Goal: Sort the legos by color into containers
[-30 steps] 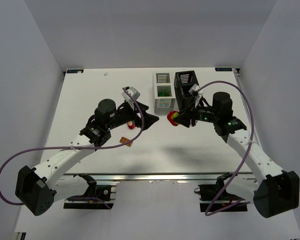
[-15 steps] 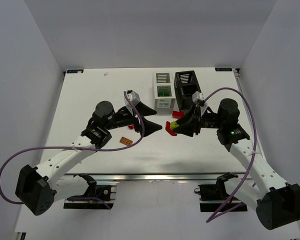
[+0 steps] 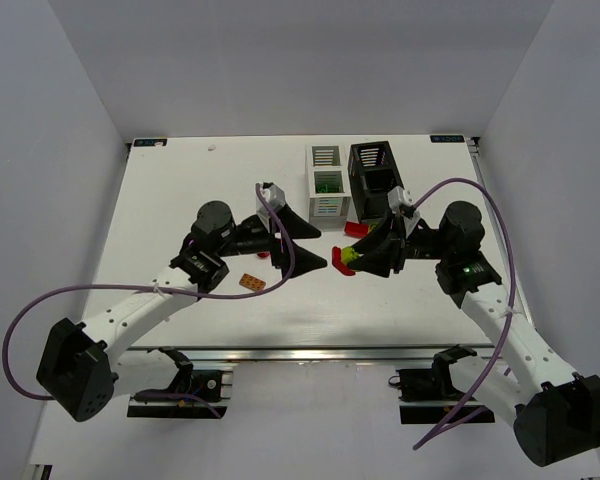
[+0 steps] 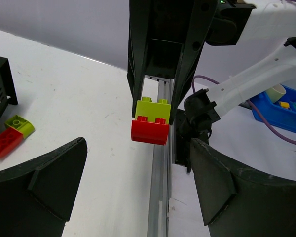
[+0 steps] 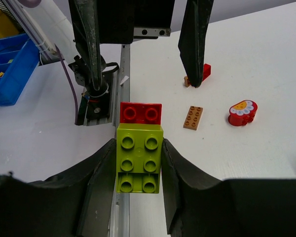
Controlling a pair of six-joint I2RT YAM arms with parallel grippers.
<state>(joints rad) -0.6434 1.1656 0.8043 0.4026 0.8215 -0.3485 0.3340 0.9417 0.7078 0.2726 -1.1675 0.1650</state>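
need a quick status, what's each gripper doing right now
left gripper: open, empty
right gripper: closed on the green lego, red lego stuck to it

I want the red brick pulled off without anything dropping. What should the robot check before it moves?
1. Right fingers clamp the green brick from both sides: ok.
2. Red brick is joined to the green brick and pokes out past the right fingers: ok.
3. Left fingers are open wide: ok.
4. Left fingers are around the red brick: not ok, they face it but stand apart from it.
5. White box and black box stand upright: ok.
6. Which box takes red: cannot tell.
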